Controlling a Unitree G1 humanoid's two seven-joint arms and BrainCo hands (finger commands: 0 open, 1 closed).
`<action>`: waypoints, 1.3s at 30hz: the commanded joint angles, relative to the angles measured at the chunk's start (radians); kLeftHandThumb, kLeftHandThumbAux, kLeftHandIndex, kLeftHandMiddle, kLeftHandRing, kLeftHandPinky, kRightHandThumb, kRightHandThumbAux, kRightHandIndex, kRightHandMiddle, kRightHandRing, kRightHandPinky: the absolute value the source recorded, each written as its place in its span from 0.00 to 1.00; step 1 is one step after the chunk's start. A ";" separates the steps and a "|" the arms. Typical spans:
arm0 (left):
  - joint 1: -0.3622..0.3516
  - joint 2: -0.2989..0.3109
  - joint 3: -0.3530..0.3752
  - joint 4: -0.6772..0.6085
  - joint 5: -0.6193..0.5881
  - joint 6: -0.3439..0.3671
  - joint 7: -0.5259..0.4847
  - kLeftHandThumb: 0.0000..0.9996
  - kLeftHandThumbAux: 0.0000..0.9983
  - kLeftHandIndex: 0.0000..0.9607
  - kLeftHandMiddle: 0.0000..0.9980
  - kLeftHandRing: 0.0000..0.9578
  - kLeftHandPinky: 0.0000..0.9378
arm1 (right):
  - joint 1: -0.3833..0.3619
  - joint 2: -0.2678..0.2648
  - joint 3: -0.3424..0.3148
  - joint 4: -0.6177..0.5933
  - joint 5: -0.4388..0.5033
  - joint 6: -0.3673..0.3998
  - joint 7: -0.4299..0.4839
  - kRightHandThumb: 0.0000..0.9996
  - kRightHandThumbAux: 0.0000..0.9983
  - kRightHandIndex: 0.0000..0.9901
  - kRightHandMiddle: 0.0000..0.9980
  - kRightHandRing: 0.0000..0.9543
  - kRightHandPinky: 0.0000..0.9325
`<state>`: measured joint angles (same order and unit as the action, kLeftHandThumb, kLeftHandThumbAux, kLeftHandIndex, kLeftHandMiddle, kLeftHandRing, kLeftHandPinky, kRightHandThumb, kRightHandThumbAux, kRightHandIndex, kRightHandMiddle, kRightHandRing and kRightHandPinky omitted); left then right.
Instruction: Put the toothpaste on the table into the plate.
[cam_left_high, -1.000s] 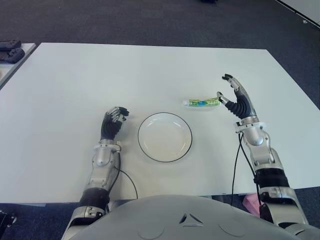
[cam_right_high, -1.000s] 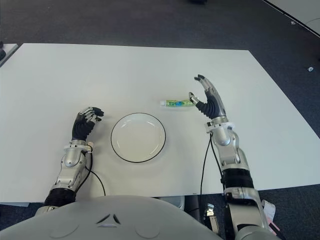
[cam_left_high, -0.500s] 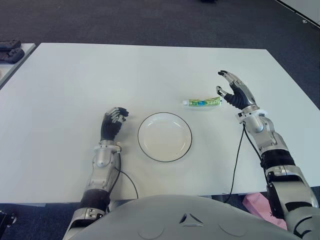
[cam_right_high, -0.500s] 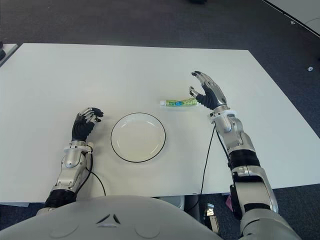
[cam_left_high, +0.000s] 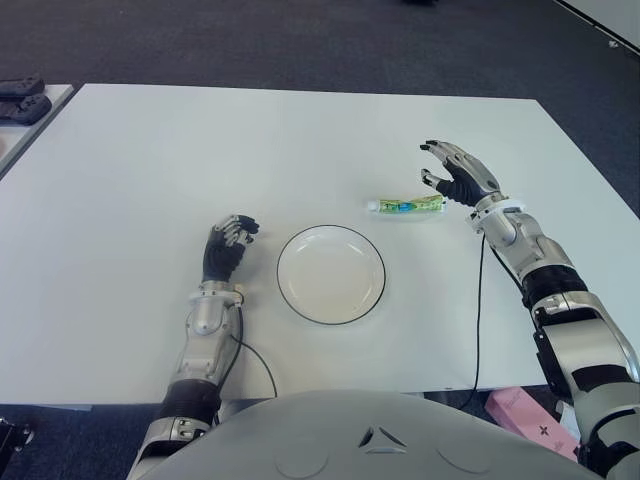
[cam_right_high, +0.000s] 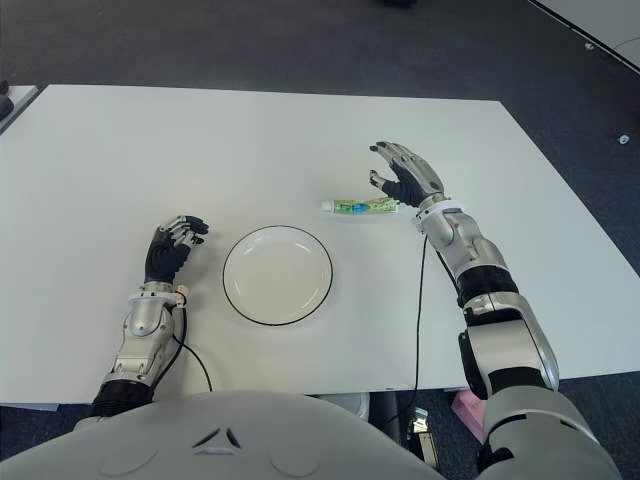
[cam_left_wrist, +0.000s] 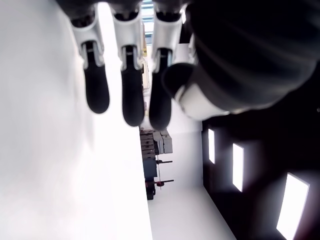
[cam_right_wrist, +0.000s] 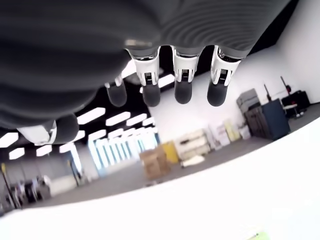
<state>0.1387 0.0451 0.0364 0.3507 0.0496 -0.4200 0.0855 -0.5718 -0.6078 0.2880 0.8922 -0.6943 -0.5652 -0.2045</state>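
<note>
A green and white toothpaste tube (cam_left_high: 406, 206) lies flat on the white table (cam_left_high: 150, 170), a short way behind and to the right of the white plate (cam_left_high: 331, 274) with a dark rim. My right hand (cam_left_high: 455, 176) hovers over the tube's right end, fingers spread and holding nothing. The plate holds nothing. My left hand (cam_left_high: 225, 245) shows left of the plate with its fingers curled, empty.
A dark object (cam_left_high: 18, 100) lies on a side table at the far left. A black cable (cam_left_high: 478, 300) runs along my right forearm. The table's right edge (cam_left_high: 590, 160) is off to the right of my right hand.
My right hand has swung left and forward, tipping from upright beside the tube to palm-down above its right end. The tube, plate and left hand have not moved.
</note>
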 joint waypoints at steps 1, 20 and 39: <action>0.026 -0.009 0.003 0.014 0.001 0.024 0.003 0.72 0.72 0.44 0.45 0.44 0.45 | -0.041 -0.003 0.065 0.080 -0.049 -0.043 -0.032 0.54 0.15 0.00 0.00 0.00 0.00; 0.039 -0.011 0.005 0.000 0.000 0.030 0.006 0.72 0.72 0.44 0.45 0.45 0.46 | -0.121 0.066 0.270 0.293 -0.143 -0.031 -0.040 0.53 0.14 0.00 0.00 0.00 0.00; 0.055 -0.014 0.008 -0.017 -0.013 0.028 -0.005 0.72 0.72 0.44 0.45 0.45 0.46 | -0.098 0.119 0.388 0.381 -0.188 0.031 -0.030 0.55 0.18 0.00 0.00 0.00 0.00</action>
<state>0.1712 0.0401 0.0393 0.3181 0.0429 -0.4159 0.0853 -0.6929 -0.5150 0.6469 1.2415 -0.8581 -0.5573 -0.2655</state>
